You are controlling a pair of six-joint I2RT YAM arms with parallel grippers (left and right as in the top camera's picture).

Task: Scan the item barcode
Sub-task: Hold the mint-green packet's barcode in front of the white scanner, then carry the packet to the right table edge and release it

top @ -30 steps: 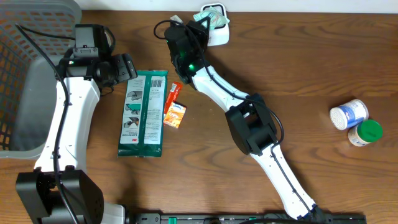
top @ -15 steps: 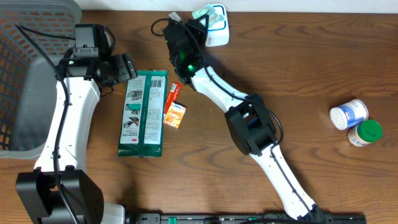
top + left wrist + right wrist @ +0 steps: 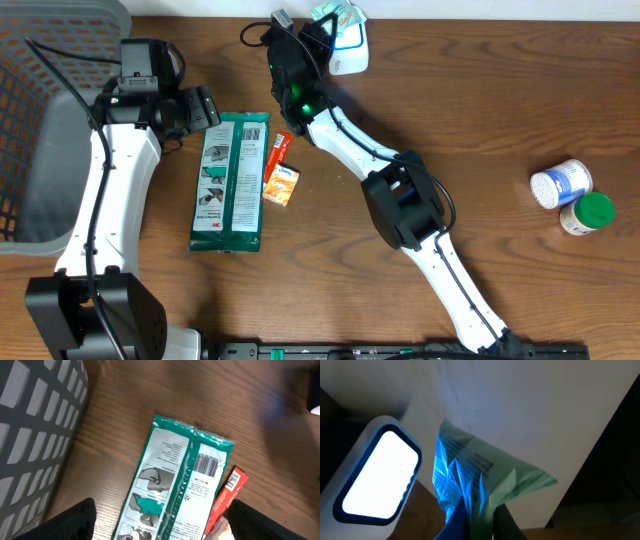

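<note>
My right gripper (image 3: pixel 316 36) is at the table's far edge, shut on a thin pale green packet (image 3: pixel 331 16). In the right wrist view this packet (image 3: pixel 485 472) stands up out of the closed fingers (image 3: pixel 455 527), lit blue on its left side, beside the white scanner (image 3: pixel 350 510) with its glowing window. The scanner (image 3: pixel 352 55) lies just right of the gripper in the overhead view. My left gripper (image 3: pixel 207 106) hangs open above the top left of a large green pack (image 3: pixel 232 180), whose barcode (image 3: pixel 206 465) faces up. Nothing sits between the left fingers (image 3: pixel 75 520).
A red and orange snack packet (image 3: pixel 281 171) lies against the green pack's right side. A grey mesh basket (image 3: pixel 40 120) fills the left edge. Two small bottles, a blue-and-white bottle (image 3: pixel 562 183) and a green-capped bottle (image 3: pixel 588 212), lie at the far right.
My right gripper has shifted a little up with the pale green packet, uncovering more of the scanner. The left arm has not moved.
</note>
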